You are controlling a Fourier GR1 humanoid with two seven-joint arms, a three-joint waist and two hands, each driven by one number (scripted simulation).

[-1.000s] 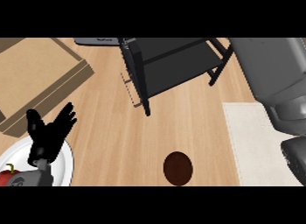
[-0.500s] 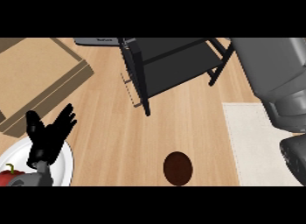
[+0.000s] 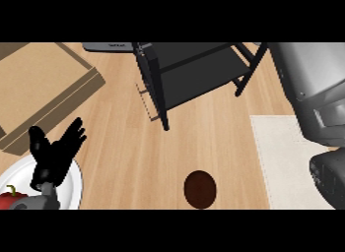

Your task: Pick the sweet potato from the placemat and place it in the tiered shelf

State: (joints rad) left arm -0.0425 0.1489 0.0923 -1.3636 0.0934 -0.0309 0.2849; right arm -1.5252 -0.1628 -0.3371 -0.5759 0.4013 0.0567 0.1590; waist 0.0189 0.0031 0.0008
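Left hand (image 3: 55, 152) rests at the lower left, fingers spread apart and raised, holding nothing, over the rim of a white plate (image 3: 72, 189) that carries a red pepper (image 3: 8, 199). The right hand itself does not show — only its grey forearm (image 3: 321, 93) fills the right side, so its state cannot be told.

The sweet potato (image 3: 200, 189) lies on the bare worktop (image 3: 124, 147), just left of the pale placemat (image 3: 281, 162) rather than on it, and well apart from the dark tiered shelf (image 3: 193, 74) at the top.

Risk: the rounded sweet potato may roll if approached off-centre — and a carried load could strike the shelf's front posts on entry.

Against the earlier frames, the right forearm has swung slightly outward, away from the shelf; left hand, sweet potato and shelf are unchanged.
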